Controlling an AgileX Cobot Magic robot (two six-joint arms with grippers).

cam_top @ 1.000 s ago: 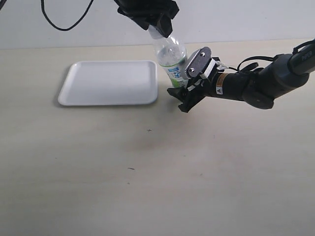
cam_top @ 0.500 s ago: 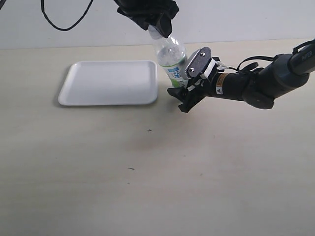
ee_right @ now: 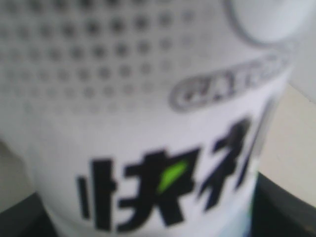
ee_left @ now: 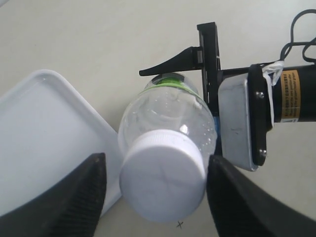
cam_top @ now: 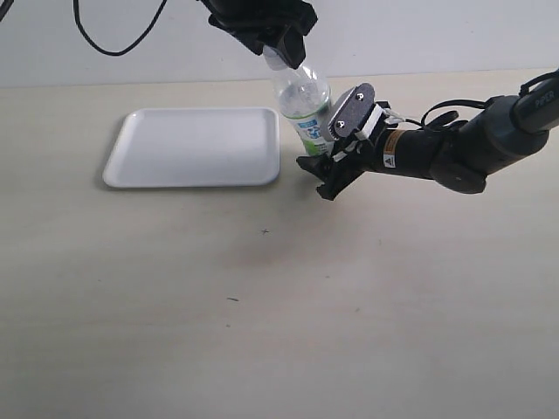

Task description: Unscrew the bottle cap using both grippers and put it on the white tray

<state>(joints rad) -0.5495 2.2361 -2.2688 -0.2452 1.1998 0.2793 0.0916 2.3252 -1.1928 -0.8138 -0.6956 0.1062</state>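
Note:
The clear bottle [cam_top: 301, 98] stands tilted just right of the white tray [cam_top: 192, 147]. My right gripper [cam_top: 319, 172], the one with the grey plate, is shut on the labelled body. In the right wrist view the bottle's label [ee_right: 148, 98] fills the frame, with dark fingers [ee_right: 289, 210] at its sides. My black left gripper [cam_top: 278, 48] hangs over the white bottle cap [cam_top: 280, 59]. In the left wrist view the cap [ee_left: 163, 180] sits on the neck between the open jaws of the left gripper [ee_left: 157, 159]. One finger [ee_left: 74, 197] stands apart from the cap and the other nearly touches it.
The tray's near corner [ee_left: 39, 133] lies right beside the bottle's base. A black cable [cam_top: 105, 39] loops down at the back left. Pale tabletop [cam_top: 262, 305] stretches out in front of both arms.
Hardly anything. The left gripper has stayed in place at the cap. The bottle and the right arm hold still.

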